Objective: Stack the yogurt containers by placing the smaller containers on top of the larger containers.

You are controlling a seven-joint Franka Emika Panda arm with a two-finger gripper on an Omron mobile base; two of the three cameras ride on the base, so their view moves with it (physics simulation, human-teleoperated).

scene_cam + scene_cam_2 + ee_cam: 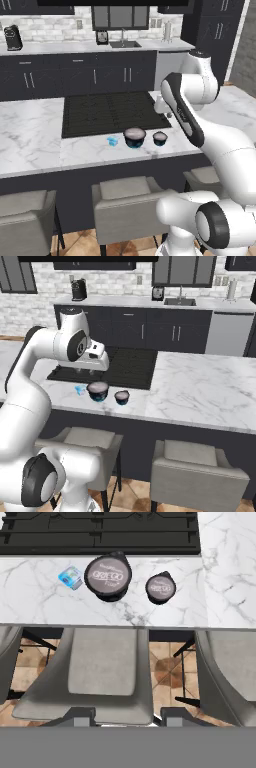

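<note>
Left base view – cups: two yogurt cups and a small light-blue packet sit in a row on the white marble counter (pixel 30 135), near its front edge and just in front of the black cooktop (pixel 112 114).
Left base view – order: the tiny light-blue packet (pixel 112 142) is on the left, the big dark cup (pixel 134 137) is in the middle, the smaller dark cup (pixel 160 138) is on the right. None is stacked; they stand apart.
Left base view – arm: the white arm bends over the counter's right side. Its hand is hidden behind the arm.
Right base view – gripper: the gripper (pixel 85 372) hangs over the cooktop (pixel 131 367), behind the cups and above them. It holds nothing. I cannot tell how wide the fingers are.
Right base view – cups: light-blue packet (pixel 79 390), big cup (pixel 98 391), smaller dark cup (pixel 122 397), left to right.
Hand view – cups: seen from above, light-blue packet (pixel 70 577), big cup (pixel 108 576) with a pale lid with writing on it, smaller dark cup (pixel 160 587).
Hand view – chairs: grey chairs (pixel 102 674) stand below the counter edge.
</note>
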